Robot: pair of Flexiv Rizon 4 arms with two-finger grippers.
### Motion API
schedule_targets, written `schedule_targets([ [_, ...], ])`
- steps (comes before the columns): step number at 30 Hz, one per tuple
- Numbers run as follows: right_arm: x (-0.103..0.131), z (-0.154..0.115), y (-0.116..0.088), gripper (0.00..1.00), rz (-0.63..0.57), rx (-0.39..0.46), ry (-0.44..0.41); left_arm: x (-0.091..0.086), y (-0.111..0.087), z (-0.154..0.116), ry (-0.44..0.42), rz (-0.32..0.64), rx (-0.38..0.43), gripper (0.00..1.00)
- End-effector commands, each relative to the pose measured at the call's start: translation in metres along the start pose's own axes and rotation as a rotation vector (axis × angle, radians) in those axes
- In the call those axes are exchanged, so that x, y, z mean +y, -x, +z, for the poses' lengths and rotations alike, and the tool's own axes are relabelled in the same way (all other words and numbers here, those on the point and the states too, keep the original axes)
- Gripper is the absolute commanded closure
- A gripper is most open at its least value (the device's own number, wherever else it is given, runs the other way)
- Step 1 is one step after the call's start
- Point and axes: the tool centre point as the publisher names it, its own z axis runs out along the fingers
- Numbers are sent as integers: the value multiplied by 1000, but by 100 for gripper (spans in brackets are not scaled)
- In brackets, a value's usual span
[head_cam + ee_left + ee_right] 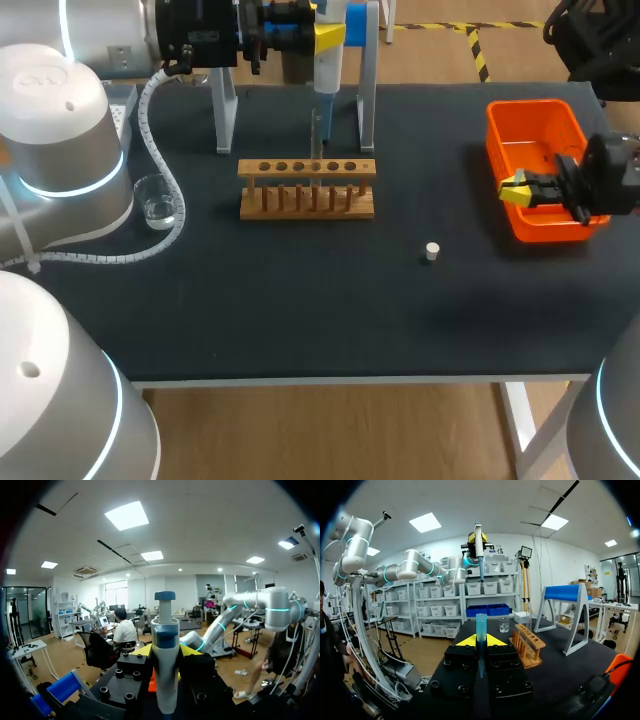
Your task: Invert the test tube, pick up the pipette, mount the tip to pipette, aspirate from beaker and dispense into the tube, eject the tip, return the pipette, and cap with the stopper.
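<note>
My left gripper (328, 36) hangs at the back middle of the table, shut on a white and blue pipette (325, 70) that points down over the wooden rack (307, 187). A glass test tube (316, 135) stands in the rack under it. In the left wrist view the pipette (165, 650) stands upright between the yellow fingers of the left gripper (165, 655). My right gripper (517, 188) hovers over the orange bin (540, 125), shut on a bluish pipette tip (481, 626). A small white stopper (432, 251) lies on the mat. The glass beaker (158, 200) is at the left.
The pipette stand (365, 70), blue on top with white legs, is behind the rack. A white coiled cable (160, 130) from my left arm curls past the beaker. In the right wrist view the rack (529, 642), beaker (504, 625) and stand (565, 615) lie ahead.
</note>
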Motion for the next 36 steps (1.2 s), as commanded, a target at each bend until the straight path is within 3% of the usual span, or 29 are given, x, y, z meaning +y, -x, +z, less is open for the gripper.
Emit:
schedule_targets([
  [1, 4, 17, -1, 100, 5, -5, -11, -1, 0, 0, 1, 0, 1, 100],
  [36, 17, 158, -9, 100, 31, 38, -26, -1, 0, 0, 1, 0, 1, 100],
])
